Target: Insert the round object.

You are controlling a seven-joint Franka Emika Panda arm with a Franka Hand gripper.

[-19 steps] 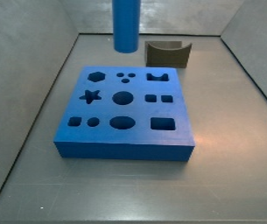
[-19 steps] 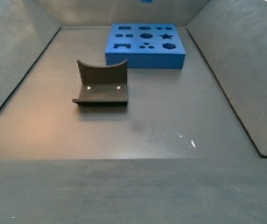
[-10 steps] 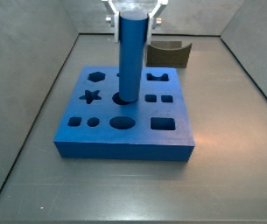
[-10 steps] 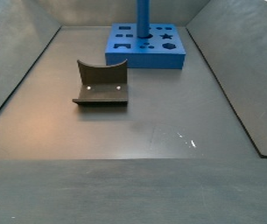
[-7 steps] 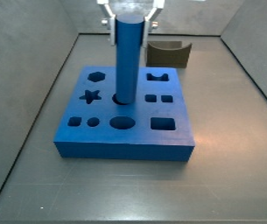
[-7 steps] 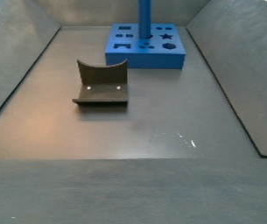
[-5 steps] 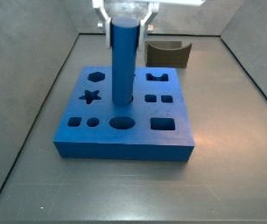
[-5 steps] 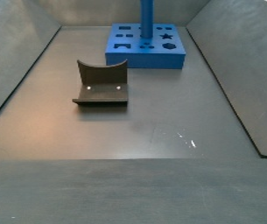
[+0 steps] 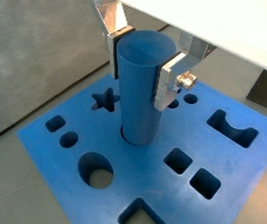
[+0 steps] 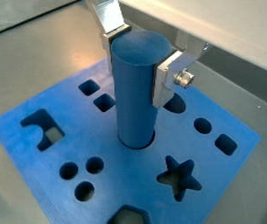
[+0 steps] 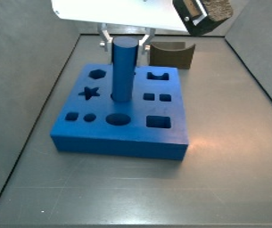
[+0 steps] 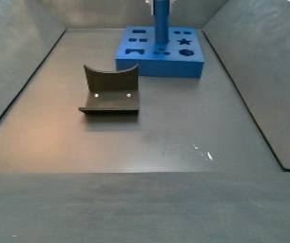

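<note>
The round object, a long blue cylinder peg (image 11: 122, 69), stands upright with its lower end in a round hole near the middle of the flat blue block (image 11: 111, 142). My gripper (image 11: 124, 40) is shut on the peg's upper end. Both wrist views show the silver fingers (image 9: 171, 80) clamped on opposite sides of the peg (image 9: 139, 92), just below its top. In the wrist view from the other side the peg (image 10: 136, 87) enters the hole in the block (image 10: 235, 166). In a side view the peg (image 12: 162, 21) rises from the block (image 12: 160, 65) at the far end.
The dark fixture with a curved notch (image 11: 171, 53) stands behind the blue block, and nearer the middle of the floor in a side view (image 12: 109, 91). Grey walls (image 11: 31, 98) enclose the floor. The block has several other shaped holes, among them a star (image 10: 177, 175).
The peg has come down with my gripper and sits lower in the round hole. The blue block has shifted and turned slightly. The fixture has not moved.
</note>
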